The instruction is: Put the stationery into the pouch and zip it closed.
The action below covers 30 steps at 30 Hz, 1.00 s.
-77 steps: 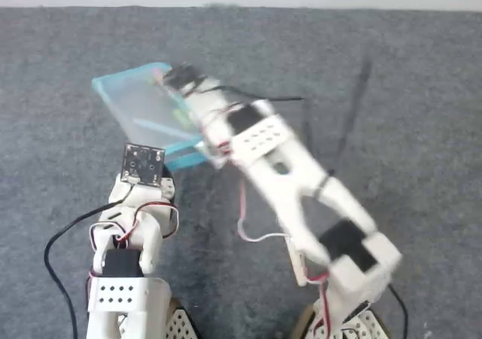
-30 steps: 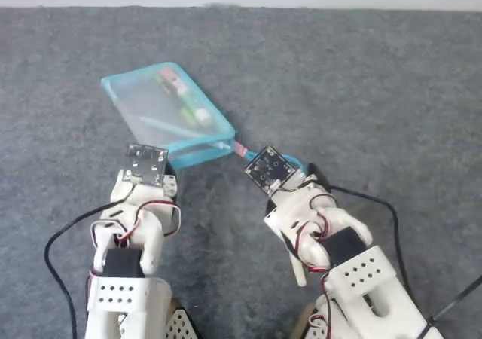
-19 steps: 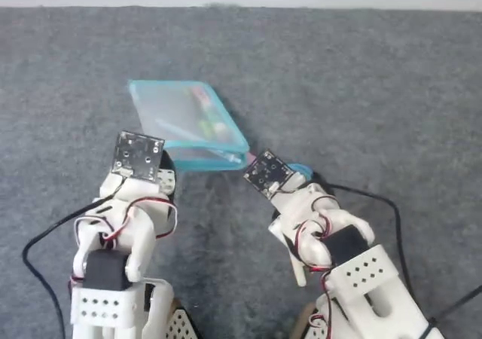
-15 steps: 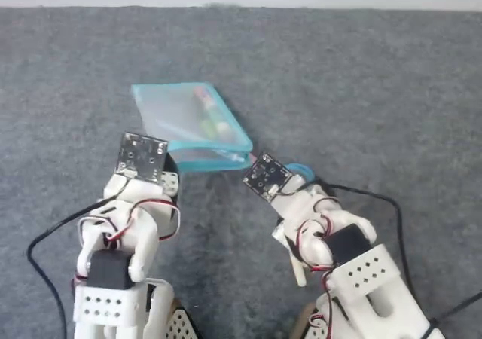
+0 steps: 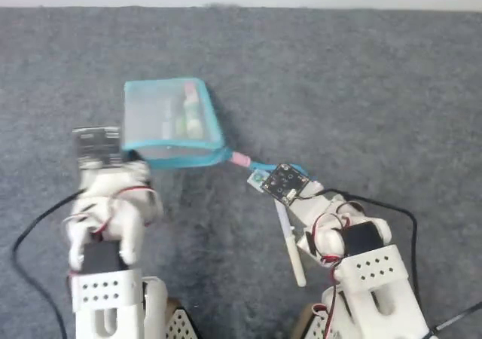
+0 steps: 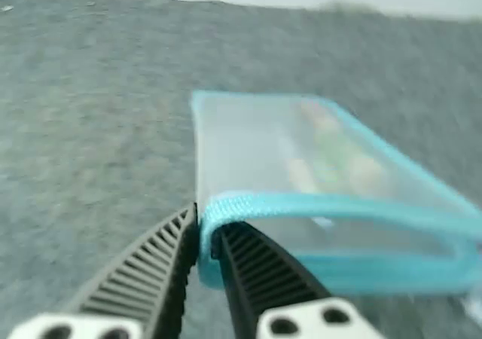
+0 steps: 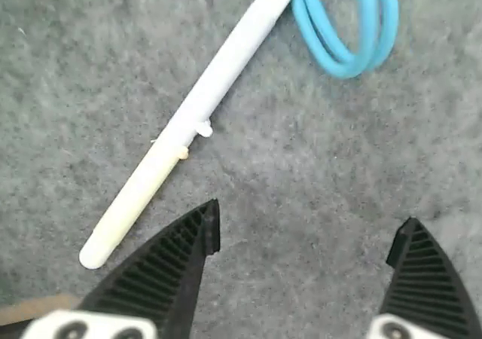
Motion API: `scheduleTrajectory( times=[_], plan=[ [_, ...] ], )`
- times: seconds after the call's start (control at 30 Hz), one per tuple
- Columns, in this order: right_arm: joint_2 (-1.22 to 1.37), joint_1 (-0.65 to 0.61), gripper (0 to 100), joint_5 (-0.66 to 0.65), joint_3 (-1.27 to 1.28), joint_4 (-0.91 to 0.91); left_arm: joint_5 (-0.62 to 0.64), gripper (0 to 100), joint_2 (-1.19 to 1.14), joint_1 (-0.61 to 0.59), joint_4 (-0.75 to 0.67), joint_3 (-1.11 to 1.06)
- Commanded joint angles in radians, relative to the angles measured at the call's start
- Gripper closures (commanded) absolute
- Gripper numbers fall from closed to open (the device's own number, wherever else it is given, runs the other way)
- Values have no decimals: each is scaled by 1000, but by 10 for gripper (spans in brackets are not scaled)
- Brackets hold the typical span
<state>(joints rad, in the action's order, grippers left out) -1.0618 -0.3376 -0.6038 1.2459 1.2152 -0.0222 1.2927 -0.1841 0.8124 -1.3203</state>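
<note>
Pinching the pouch (image 6: 301, 158) by one corner, the left gripper (image 6: 205, 230) probably steadies it for loading; it lies at 10 o'clock on the mat (image 5: 376, 90). The right gripper (image 7: 310, 215) hangs wide open over one pen (image 7: 188, 120), at 5 o'clock from the pouch, beside one blue loop (image 7: 343, 68). One pouch; its contents are too blurred to count.

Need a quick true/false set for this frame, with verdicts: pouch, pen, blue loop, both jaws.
1. The left jaws are shut on a corner of the pouch. True.
2. The white pen is inside the pouch. False: it lies on the table beside the right arm.
3. The right jaws are open with nothing between them. True.
4. The right jaws hold the blue loop. False: it lies on the table by one end of the pen.
5. The pouch is empty. False: coloured items show through its clear side.
</note>
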Motion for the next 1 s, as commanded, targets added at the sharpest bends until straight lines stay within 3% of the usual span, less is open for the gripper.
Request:
scheduleTrajectory(
  times=[0.0,0.07,0.3,0.6,0.8,0.97],
  plan=[
    [-15,-13,649,2,-9,-8,-21,988,-14,94,-25,42],
    [-15,-39,649,15,-11,-8,54,988,-21,44,-23,45],
    [101,-243,649,123,-12,-79,43,988,-15,60,-97,-19],
    [581,-251,654,250,-95,-275,43,988,-15,60,-101,-24],
    [645,-242,849,250,-129,-271,43,988,-15,60,-101,-31],
    [645,-50,996,249,-175,-271,43,988,-15,60,-103,-53]
  ],
)
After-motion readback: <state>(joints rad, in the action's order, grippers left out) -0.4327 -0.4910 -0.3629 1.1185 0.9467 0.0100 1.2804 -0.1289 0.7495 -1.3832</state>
